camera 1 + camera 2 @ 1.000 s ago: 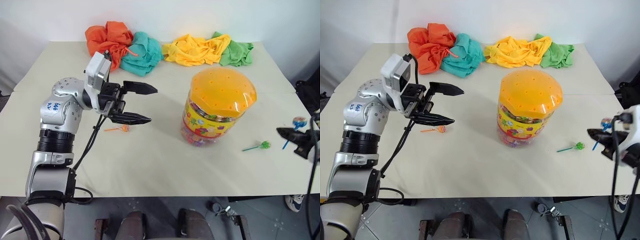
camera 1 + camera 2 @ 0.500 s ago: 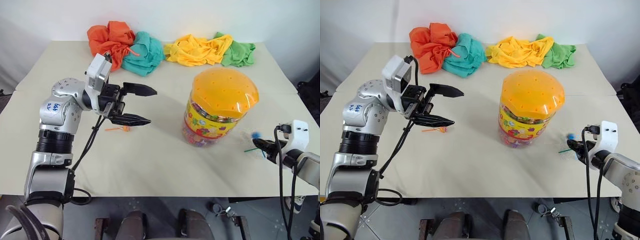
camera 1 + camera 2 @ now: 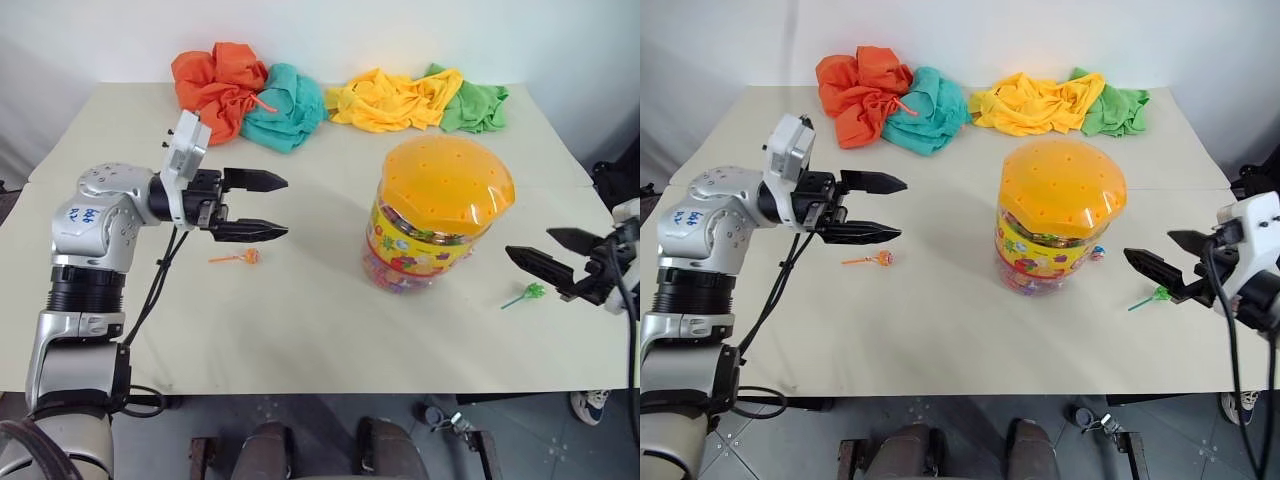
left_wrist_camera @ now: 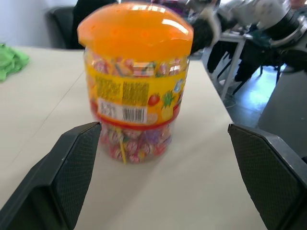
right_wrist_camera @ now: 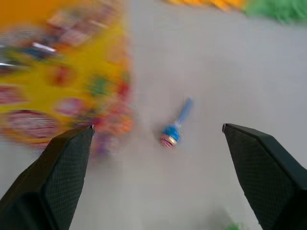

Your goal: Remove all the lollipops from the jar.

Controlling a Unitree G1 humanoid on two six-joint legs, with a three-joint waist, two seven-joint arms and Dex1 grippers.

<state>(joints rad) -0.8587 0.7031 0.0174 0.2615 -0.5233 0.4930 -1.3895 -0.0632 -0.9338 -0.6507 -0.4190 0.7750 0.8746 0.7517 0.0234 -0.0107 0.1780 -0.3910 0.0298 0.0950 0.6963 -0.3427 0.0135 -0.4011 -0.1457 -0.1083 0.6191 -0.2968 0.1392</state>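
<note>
The jar (image 3: pixel 440 215), a clear tub with a domed orange lid and a yellow label, stands upright right of the table's middle. Three lollipops lie on the table. The orange-stick one (image 3: pixel 240 258) is below my left gripper (image 3: pixel 285 207), which hangs open, level and pointing at the jar (image 4: pixel 134 91). The blue-stick one (image 3: pixel 1097 252) rests by the jar's right base. The green-stick one (image 3: pixel 525 294) lies further right. My right gripper (image 3: pixel 528 241) is open above the green one, holding nothing. In its wrist view the blue lollipop (image 5: pixel 172 134) lies between the spread fingers.
Four crumpled cloths line the table's back edge: orange (image 3: pixel 215 75), teal (image 3: pixel 285 100), yellow (image 3: pixel 390 98) and green (image 3: pixel 470 105). The table's right edge (image 3: pixel 600 215) is close to my right gripper.
My right gripper has opened and let go of the blue lollipop, which now lies by the jar. It has risen and drawn back. The left gripper has shifted slightly left, still open.
</note>
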